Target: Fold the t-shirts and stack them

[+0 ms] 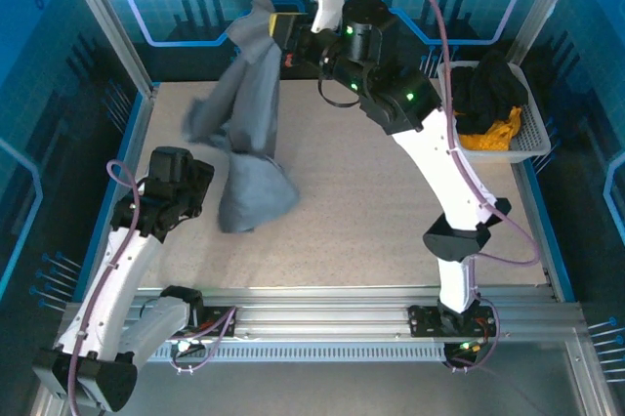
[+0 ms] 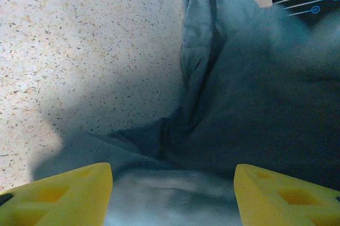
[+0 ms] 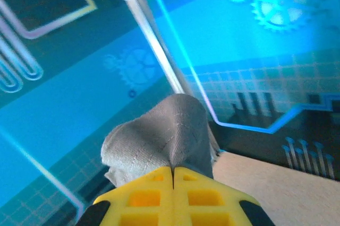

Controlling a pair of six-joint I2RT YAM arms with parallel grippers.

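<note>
At the far end of the speckled table (image 1: 391,240), the right gripper (image 3: 173,175) is pinched tight on the big slate-grey cloth t-shirt (image 1: 249,143), whose bottom is bunched on the tabletop. Meanwhile the left gripper (image 2: 172,194) sits over that bunch, jaws wide, empty.

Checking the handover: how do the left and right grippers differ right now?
The right gripper is shut, pinching the grey t-shirt; the left gripper is open, cloth between its jaws ungripped. The right gripper is high at the far side; the left gripper sits lower, well above the table. Both are yellow-tipped.
</note>
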